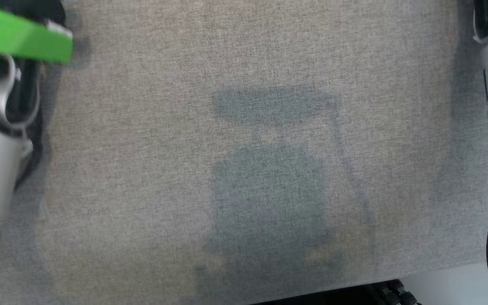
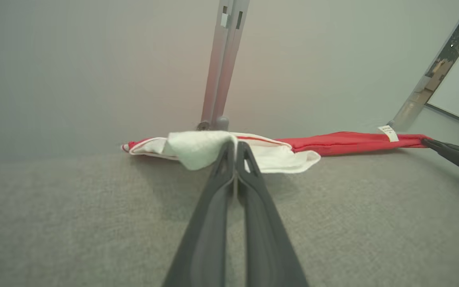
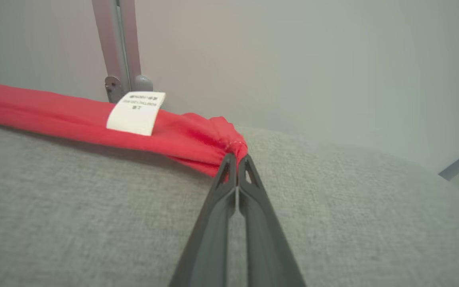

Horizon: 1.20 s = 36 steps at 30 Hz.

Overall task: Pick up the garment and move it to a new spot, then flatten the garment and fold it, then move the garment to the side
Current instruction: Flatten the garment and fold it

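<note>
Clamping garment [image 2: 333, 143] ends: left pincer [image 2: 235, 144], right pincer [image 3: 237, 157]

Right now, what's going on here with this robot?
The robot has a red and white garment gripped at both ends. Its left pincer is shut on the white end, its right pincer on the red end. The garment is bunched into a long band along the grey tabletop, not yet flattened or folded.
</note>
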Tool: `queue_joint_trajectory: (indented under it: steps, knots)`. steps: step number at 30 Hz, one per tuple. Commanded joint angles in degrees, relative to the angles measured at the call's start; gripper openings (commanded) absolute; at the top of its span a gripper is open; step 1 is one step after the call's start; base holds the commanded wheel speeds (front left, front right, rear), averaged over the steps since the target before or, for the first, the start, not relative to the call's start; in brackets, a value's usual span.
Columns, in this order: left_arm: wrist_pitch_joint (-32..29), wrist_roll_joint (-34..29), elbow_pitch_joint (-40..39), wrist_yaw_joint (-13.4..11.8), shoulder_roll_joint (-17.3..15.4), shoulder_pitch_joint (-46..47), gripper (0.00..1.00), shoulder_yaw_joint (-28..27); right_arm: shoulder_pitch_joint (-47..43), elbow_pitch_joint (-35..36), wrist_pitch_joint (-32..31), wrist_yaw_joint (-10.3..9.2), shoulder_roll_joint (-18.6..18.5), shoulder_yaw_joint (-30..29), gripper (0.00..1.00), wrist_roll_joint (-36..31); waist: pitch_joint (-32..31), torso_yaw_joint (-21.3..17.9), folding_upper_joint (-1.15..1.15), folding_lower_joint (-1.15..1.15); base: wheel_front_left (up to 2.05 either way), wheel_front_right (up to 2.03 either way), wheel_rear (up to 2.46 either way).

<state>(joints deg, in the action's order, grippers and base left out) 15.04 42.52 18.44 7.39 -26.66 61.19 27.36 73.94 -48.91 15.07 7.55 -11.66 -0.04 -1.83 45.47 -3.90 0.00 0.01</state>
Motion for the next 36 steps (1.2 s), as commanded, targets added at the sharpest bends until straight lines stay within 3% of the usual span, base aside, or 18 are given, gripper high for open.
queue_joint_trajectory:
  steps: [1, 9, 18, 27, 36]
  knots:
    - [0.2, 1.1, -2.8, 0.2, -0.7, -6.7, 0.00, -1.3, -4.9, 0.6, 0.1, -0.14, -1.1, -1.2, 0.00, 1.0, -8.2, 1.9, 0.00, -0.01, 0.00, 0.00, 0.00]
    - [0.2, 5.2, -12.2, 0.1, 1.7, -32.1, 0.00, -6.3, -20.8, 2.5, 0.1, -0.17, -3.7, -4.7, 0.00, 3.0, -20.0, 3.6, 0.00, -0.01, 0.00, 0.00, 0.00]
    - [0.2, 5.2, -19.7, 0.1, 6.0, -51.7, 0.00, -8.3, -36.2, 4.9, 0.1, -0.18, -5.5, -5.2, 0.00, 4.2, -29.2, 6.0, 0.00, -0.01, 0.00, 0.00, 0.00]
    - [0.1, 5.8, -25.6, -1.0, 7.5, -63.7, 0.00, -8.6, -48.4, 12.2, 0.1, -0.18, -7.1, -3.5, 0.00, 7.4, -33.0, 7.0, 0.00, -0.01, 0.00, 0.00, 0.00]
    - [-0.6, 6.5, -28.7, -3.4, 7.9, -68.8, 0.00, -8.1, -62.5, 22.0, 0.1, -0.18, -9.2, -5.1, 0.00, 9.4, -35.6, 6.2, 0.00, -0.01, 0.00, 0.00, 0.00]
